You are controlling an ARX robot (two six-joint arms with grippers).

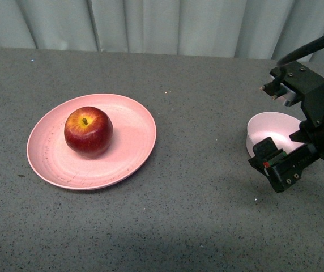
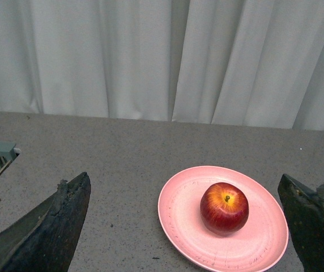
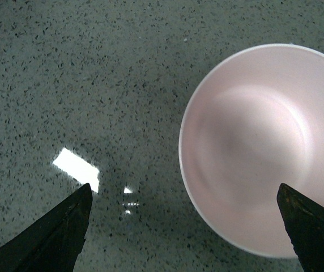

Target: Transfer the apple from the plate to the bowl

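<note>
Bare grey table [image 1: 196, 226] runs along the near edge, and open ground also lies between the two dishes. One plate [image 1: 128, 153] sits to the left, well clear of the table's edges, and holds the one apple [image 1: 88, 130], resting near its middle. To the right stands one bowl [image 1: 267, 127], empty. The right gripper [image 3: 183, 195] hangs over it, jaws spread wide and gripping nothing. The left gripper [image 2: 183, 178] also gapes wide and empty, with the plate beyond it. A pale curtain [image 1: 150, 25] closes the far edge.
</note>
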